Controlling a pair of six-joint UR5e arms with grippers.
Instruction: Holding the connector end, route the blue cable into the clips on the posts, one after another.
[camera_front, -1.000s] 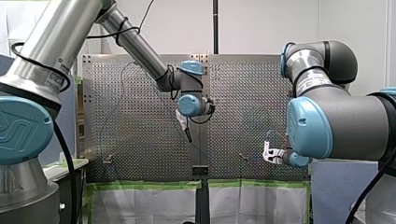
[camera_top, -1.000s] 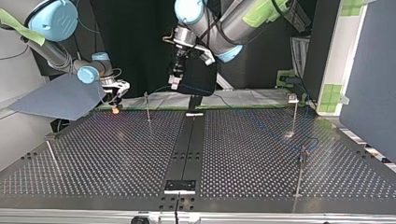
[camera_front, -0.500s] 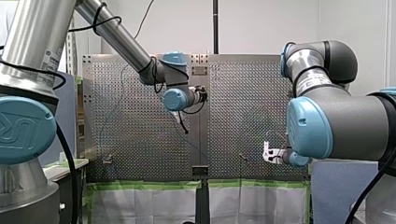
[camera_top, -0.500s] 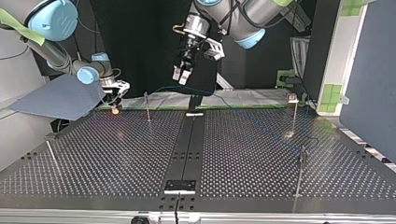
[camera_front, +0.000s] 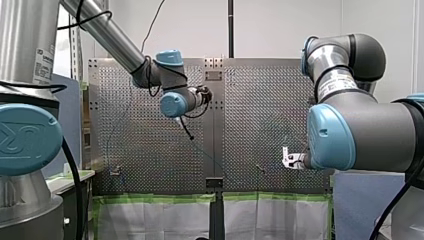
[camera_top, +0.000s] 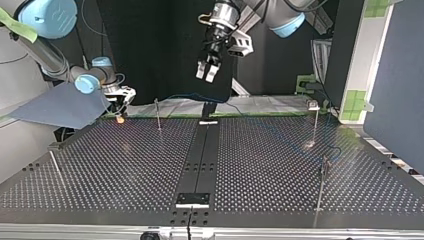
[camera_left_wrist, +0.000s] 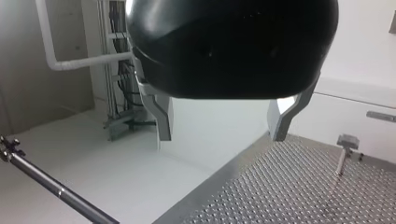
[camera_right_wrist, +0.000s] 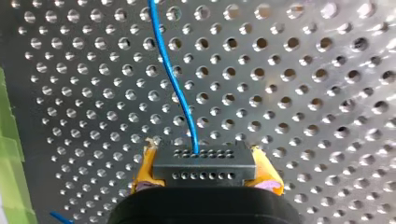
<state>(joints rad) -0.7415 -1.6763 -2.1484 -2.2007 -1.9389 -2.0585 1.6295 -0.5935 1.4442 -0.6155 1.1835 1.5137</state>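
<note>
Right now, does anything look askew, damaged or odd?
Nothing stands out: my right gripper is shut on the black connector, the blue cable leading ahead over the perforated table; my left gripper hangs open and empty.

Black, hole-studded connector (camera_right_wrist: 204, 167) between my right gripper's (camera_right_wrist: 204, 162) yellow fingers (camera_right_wrist: 145, 169), thin blue cable (camera_right_wrist: 173, 81) ahead over the table (camera_right_wrist: 303, 93).

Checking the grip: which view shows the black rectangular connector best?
Right wrist view: the black rectangular connector sits clamped between my right end effector's yellow pads, thin blue cable leaving it. Front and top views leave it too small to discern; the left wrist view misses it.
</note>
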